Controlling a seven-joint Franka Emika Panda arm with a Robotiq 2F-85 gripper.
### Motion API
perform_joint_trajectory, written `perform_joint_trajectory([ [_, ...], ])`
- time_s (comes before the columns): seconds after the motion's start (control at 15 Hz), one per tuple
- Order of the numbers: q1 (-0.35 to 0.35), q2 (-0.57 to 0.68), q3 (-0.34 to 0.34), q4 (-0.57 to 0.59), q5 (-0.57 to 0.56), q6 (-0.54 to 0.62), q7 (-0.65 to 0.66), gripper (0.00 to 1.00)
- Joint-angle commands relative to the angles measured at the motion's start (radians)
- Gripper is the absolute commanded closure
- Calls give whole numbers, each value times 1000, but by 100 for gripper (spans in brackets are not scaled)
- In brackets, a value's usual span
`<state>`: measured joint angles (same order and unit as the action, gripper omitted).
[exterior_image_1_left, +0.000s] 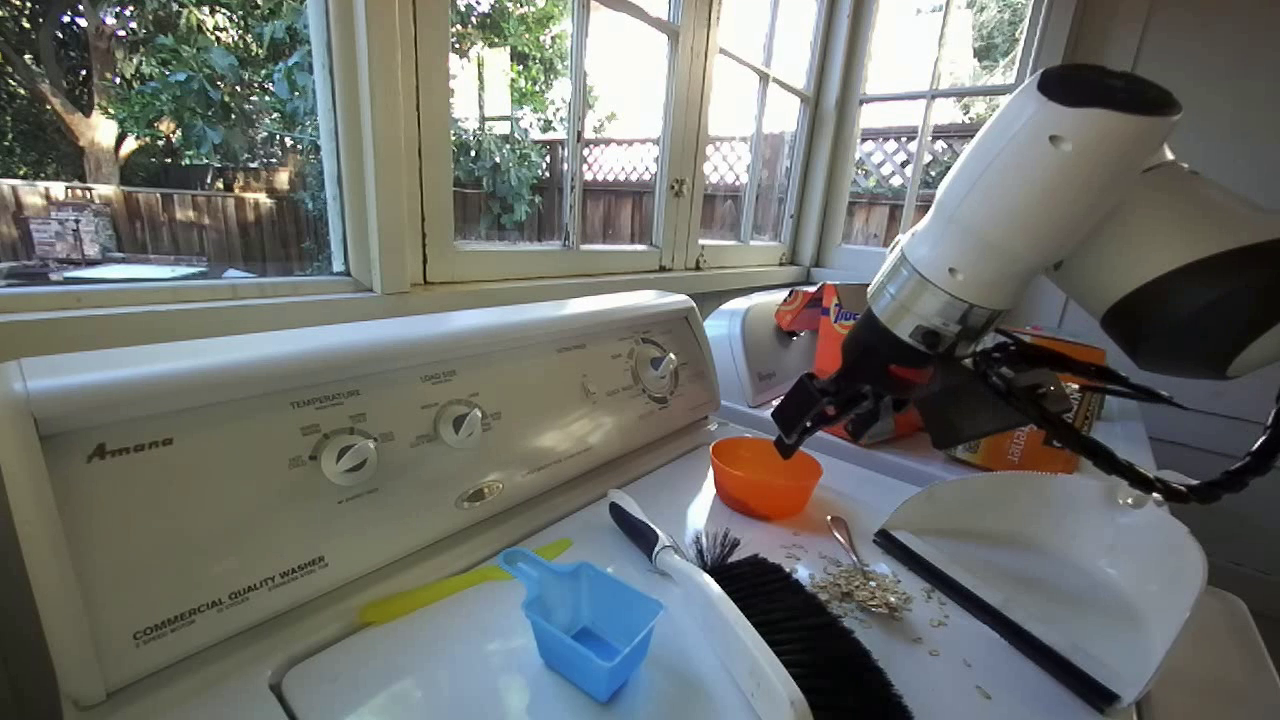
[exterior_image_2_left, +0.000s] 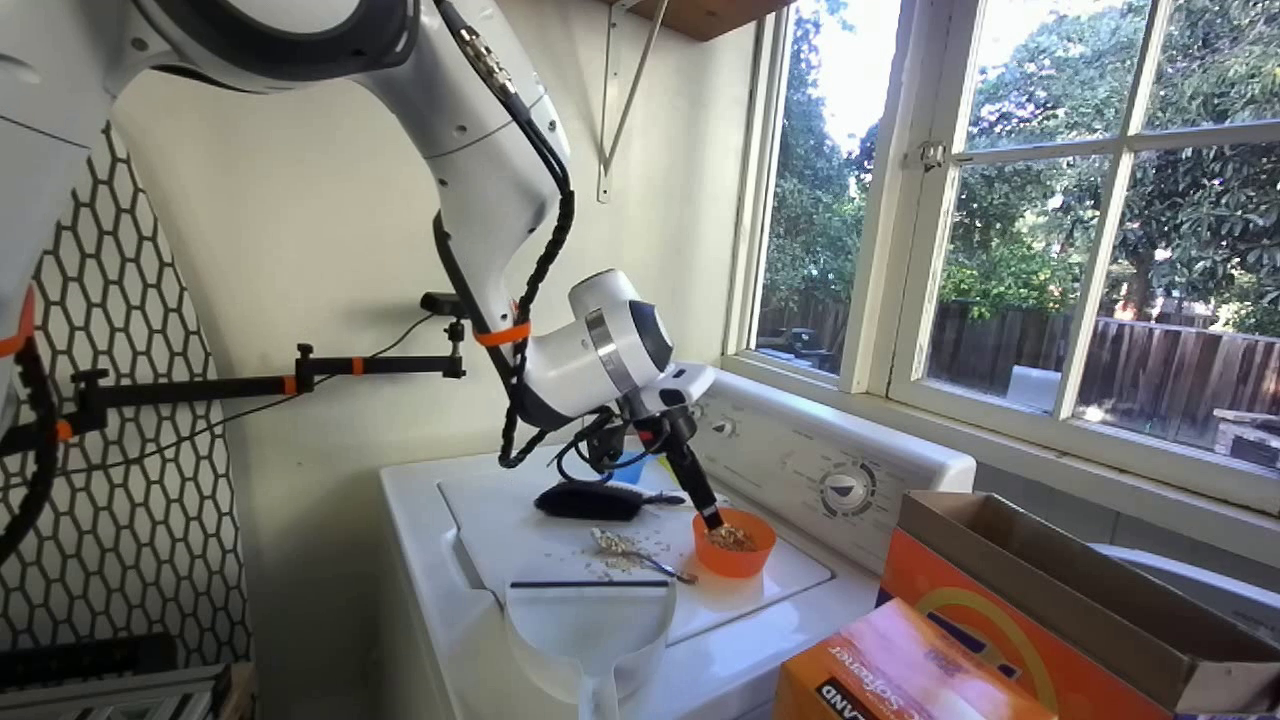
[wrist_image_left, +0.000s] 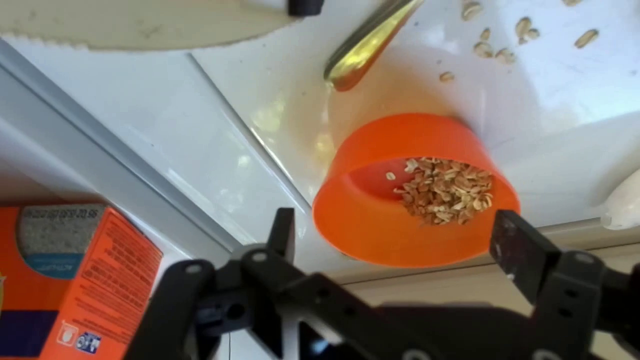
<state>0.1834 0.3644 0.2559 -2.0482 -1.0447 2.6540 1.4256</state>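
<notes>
Two jaws of gripper (wrist_image_left: 394, 221) spread wide, close by bowl (exterior_image_1_left: 757, 482); oats (wrist_image_left: 450, 192) inside; spoon (exterior_image_1_left: 845, 541) in loose oats (exterior_image_1_left: 864, 590), near dustpan (exterior_image_1_left: 1060, 570), brush (exterior_image_1_left: 800, 628).

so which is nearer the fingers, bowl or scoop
The orange bowl: the open fingers stand at its rim, and it holds oats. The blue scoop sits farther off, past the brush.

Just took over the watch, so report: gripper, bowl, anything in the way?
Gripper open at orange bowl, contact unclear. Bowl upright, oats inside. Spoon and spilled oats near it, likely not blocking.
</notes>
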Motion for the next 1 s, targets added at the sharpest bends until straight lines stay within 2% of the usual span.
perform_joint_trajectory([
  [0.0, -12, -39, 38, -24, 142, -61, -10, 0],
  [0.07, 38, -47, -13, -27, 203, -49, -28, 0],
  [0.47, 75, -24, -52, -65, 454, -20, -60, 0],
  [0.93, 136, -15, -93, -107, 620, -10, -124, 0],
])
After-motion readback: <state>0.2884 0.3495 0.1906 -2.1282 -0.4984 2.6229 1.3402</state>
